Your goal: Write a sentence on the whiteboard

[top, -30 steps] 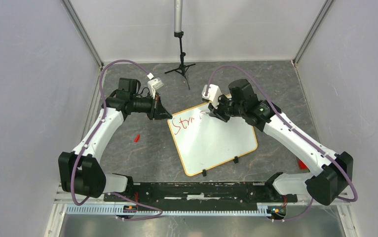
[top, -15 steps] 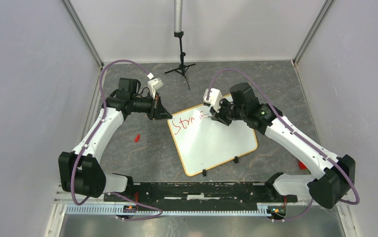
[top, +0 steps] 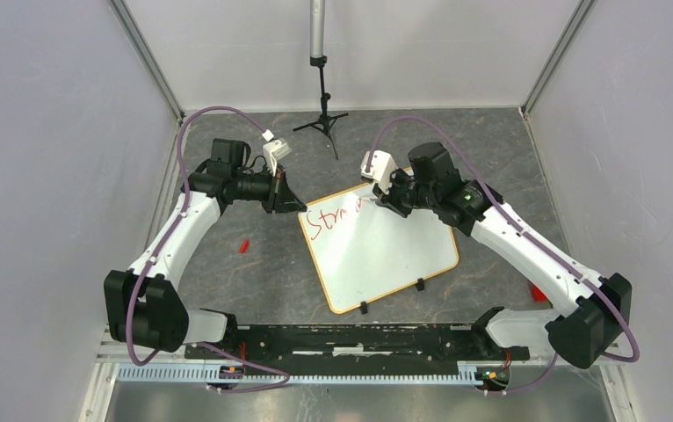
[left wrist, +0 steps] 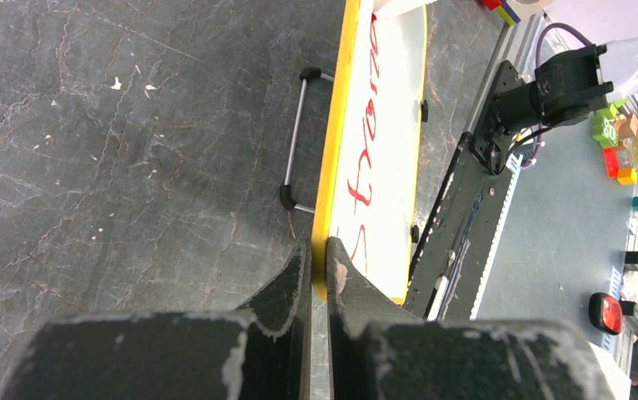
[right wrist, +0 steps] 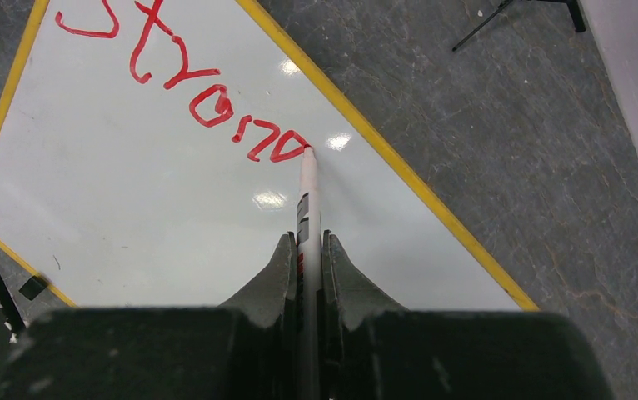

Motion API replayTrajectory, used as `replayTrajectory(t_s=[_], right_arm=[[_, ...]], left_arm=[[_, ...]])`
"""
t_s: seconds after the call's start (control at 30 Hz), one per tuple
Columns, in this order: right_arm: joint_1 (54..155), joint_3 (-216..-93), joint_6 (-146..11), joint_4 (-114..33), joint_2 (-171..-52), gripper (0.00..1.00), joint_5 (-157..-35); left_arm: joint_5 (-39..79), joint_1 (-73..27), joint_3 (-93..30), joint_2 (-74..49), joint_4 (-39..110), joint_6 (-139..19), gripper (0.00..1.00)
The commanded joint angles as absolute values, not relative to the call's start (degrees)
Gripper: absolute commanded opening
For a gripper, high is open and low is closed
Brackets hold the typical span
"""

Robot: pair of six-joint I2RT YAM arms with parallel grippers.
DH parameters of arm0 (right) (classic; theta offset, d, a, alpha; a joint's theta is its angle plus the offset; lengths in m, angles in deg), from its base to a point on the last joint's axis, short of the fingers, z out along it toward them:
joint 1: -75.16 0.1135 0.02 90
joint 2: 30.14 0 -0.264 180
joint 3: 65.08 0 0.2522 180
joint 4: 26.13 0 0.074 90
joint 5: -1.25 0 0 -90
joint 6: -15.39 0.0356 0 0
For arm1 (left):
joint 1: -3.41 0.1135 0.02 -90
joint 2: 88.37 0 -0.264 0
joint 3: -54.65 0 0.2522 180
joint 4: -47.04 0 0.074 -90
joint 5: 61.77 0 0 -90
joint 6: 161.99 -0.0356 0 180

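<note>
whiteboard (top: 377,251) edge pinched in left claw (left wrist: 320,250); right claw (right wrist: 307,242) grips marker (right wrist: 308,187) seemingly touching sentence (right wrist: 184,77).

A red handwritten sentence (right wrist: 211,107) in a single slanted row stands on the whiteboard (right wrist: 132,217). In the overhead view it runs from the board's 11 o'clock corner toward 1 o'clock. It reads roughly "Stron", followed by one looped stroke too unclear to name.

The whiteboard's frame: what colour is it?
The frame is yellow-orange, seen best in the right wrist view.
</note>
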State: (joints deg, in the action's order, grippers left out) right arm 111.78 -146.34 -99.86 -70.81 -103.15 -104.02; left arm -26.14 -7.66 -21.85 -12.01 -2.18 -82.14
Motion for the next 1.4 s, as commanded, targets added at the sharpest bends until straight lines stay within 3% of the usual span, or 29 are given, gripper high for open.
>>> replayTrajectory(t_s=[0.0,0.83,1.37], right_arm=[[111.4,-148.7,-100.7,-69.7,-104.0,0.0,-100.6],[113.1,-140.3,-99.7,-73.4,-100.3,0.0,-107.4],[112.2,-147.1,-98.4,-71.1,-98.8,0.0,-107.0]], left_arm=[[-28.3,-9.3,-22.7,-11.1,-5.1,-84.6,0.02],[-27.8,-9.2,-22.7,-11.2,-5.1,-85.0,0.02],[-28.1,-9.2,-23.0,-11.2,-5.1,-84.7,0.02]])
